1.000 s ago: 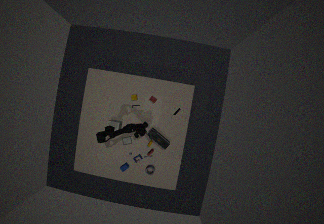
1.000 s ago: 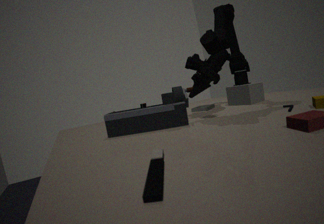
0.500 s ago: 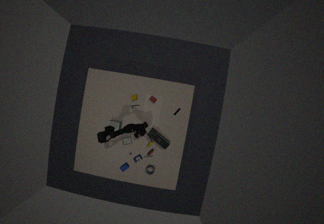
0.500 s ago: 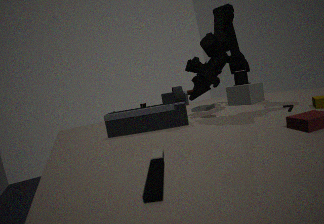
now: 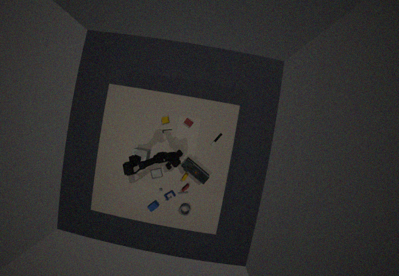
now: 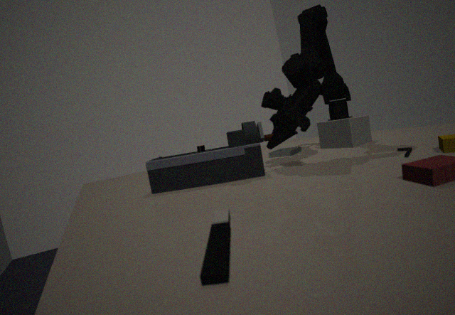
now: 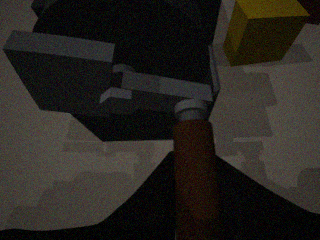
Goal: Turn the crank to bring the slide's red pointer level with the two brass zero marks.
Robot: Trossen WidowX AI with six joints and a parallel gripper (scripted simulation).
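Note:
The machine (image 5: 199, 174) (image 6: 205, 170) is a long dark grey box with a raised block at the end nearest the arm. A small black knob (image 6: 200, 148) stands on its top. The grey crank arm (image 7: 165, 85) lies across the wrist view and carries an orange-brown handle (image 7: 194, 175) (image 6: 268, 137). My gripper (image 7: 188, 158) (image 6: 271, 143) is shut on this handle, with one dark finger on each side. The red pointer and the two brass zero marks cannot be made out; only a faint orange spot (image 5: 195, 172) shows on the machine's top.
A yellow block (image 5: 184, 176) (image 7: 262, 32) and a red object (image 5: 185, 187) lie beside the machine. A flat grey tray (image 5: 156, 177) is near the arm. A black-handled tool (image 5: 217, 137) (image 6: 217, 252) and a red block (image 5: 188, 122) (image 6: 416, 172) lie on the machine's other side.

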